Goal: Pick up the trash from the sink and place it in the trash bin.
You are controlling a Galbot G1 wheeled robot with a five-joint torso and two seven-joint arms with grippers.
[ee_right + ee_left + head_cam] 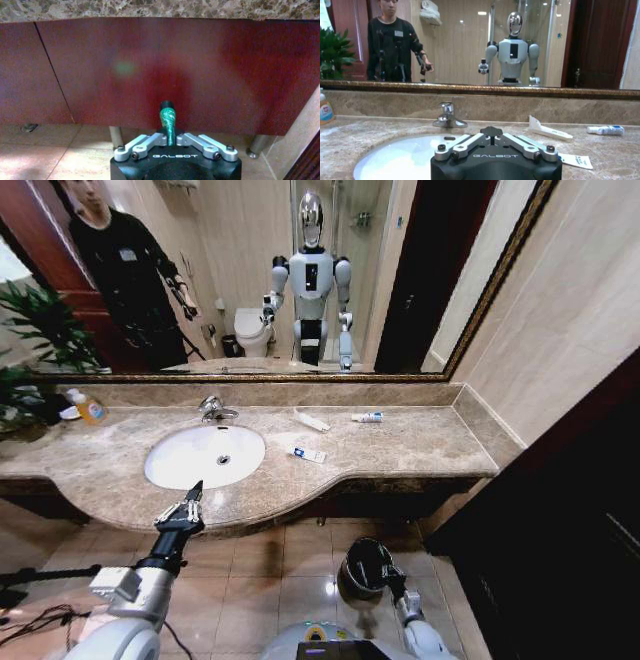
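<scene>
Right gripper [169, 140] low beside the trash bin [362, 572] on the floor, fingers clamped on a slim green lighter [168, 120]. Lighter sticking straight out from between the fingers, long axis in line with the gripper, tip toward the red-brown cabinet front [150, 67] under the counter. In the head view, right gripper [392, 577] at the bin's right rim, just beside or touching it; hard to tell whether the lighter already hangs over the opening. Likely step in hand: getting the lighter over the bin's mouth for release. Deciding relation: bin directly at the right gripper's side, slightly toward the robot's left, so only a short shift inward probably needed.

Left gripper [193, 497] raised at the front edge of the counter [420, 445], just before the sink [204, 455], fingers closed and holding nothing, pointing toward the tap [213, 410].

Remaining trash on the counter, right of the basin, none seen inside it: 1 blue-and-white tube [308, 453] nearest the basin rim, lying slantwise; 1 white tube [312, 421] farther back near the wall, also slantwise; 1 small blue-white tube [367, 417] farthest right, lying roughly along the wall. Left gripper clearly the nearer of the 2 to all 3, each lying ahead and to its right. Orange bottle [90, 409] at the counter's far left, well apart from the trash.
</scene>
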